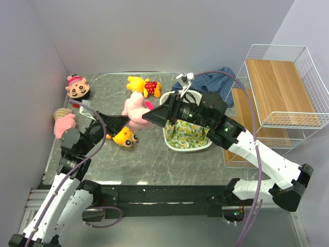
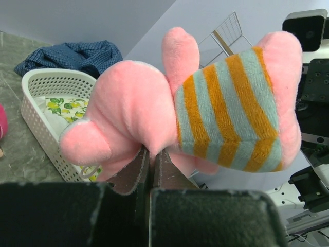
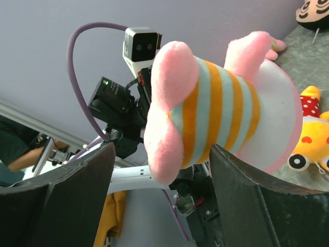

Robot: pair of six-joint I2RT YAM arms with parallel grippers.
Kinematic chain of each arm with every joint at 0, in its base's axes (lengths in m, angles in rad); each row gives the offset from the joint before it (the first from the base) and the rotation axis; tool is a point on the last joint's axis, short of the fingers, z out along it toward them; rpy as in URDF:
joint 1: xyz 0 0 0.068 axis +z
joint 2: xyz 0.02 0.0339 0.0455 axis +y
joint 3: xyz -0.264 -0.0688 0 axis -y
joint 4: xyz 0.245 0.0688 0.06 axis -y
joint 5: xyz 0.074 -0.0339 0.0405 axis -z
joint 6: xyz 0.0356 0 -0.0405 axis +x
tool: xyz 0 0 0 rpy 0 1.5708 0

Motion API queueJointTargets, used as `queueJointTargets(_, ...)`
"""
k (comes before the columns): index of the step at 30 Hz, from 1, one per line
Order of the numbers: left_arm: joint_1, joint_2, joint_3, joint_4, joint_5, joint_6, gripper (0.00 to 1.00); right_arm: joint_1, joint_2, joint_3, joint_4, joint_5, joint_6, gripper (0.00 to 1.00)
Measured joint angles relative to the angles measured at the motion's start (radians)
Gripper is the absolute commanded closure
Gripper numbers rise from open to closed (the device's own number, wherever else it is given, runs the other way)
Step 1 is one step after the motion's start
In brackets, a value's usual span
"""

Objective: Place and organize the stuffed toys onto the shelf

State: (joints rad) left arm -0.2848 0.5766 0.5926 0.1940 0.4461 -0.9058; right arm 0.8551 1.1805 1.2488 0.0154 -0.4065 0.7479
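Note:
A pink pig (image 1: 134, 109) in an orange-striped shirt hangs above the table, left of the basket. My left gripper (image 1: 128, 121) is shut on it; in the left wrist view the jaws (image 2: 150, 154) pinch a fold of its pink underside (image 2: 139, 108). My right gripper (image 1: 148, 117) is open, and in the right wrist view (image 3: 162, 150) its fingers stand either side of the pig's striped body (image 3: 216, 113), apart from it. The shelf (image 1: 280, 90) stands at the far right with bare wooden tiers. A yellow bear in red (image 1: 144, 86), a second yellow toy (image 1: 125, 137), a pink-hatted doll (image 1: 77, 87) and a pink doll (image 1: 64, 123) lie on the table.
A white slotted basket (image 1: 198, 146) with lemon-print cloth sits mid-table under my right arm; it also shows in the left wrist view (image 2: 41, 103). Blue fabric (image 1: 216, 80) lies behind it. Grey walls close the back and left sides.

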Motion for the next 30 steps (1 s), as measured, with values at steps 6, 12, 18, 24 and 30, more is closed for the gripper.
queueJointTargets(6,0.000,0.016,-0.005,0.029,-0.011,-0.005,0.99,0.000,0.021,0.000,0.001,0.026,0.038,0.36)
queueJointTargets(12,0.000,0.030,-0.013,0.032,-0.044,-0.005,0.97,0.000,0.073,0.000,0.004,0.041,0.076,0.84)
queueJointTargets(18,0.001,0.047,-0.001,0.008,-0.060,0.027,0.28,0.003,0.075,0.036,-0.054,0.116,0.029,1.00)
queueJointTargets(24,0.002,0.058,0.088,-0.081,-0.081,0.105,0.05,0.003,0.072,0.195,-0.178,0.214,-0.148,1.00)
queueJointTargets(30,0.002,0.026,0.156,-0.175,-0.163,0.220,0.04,0.003,0.068,0.399,-0.349,0.400,-0.406,1.00)
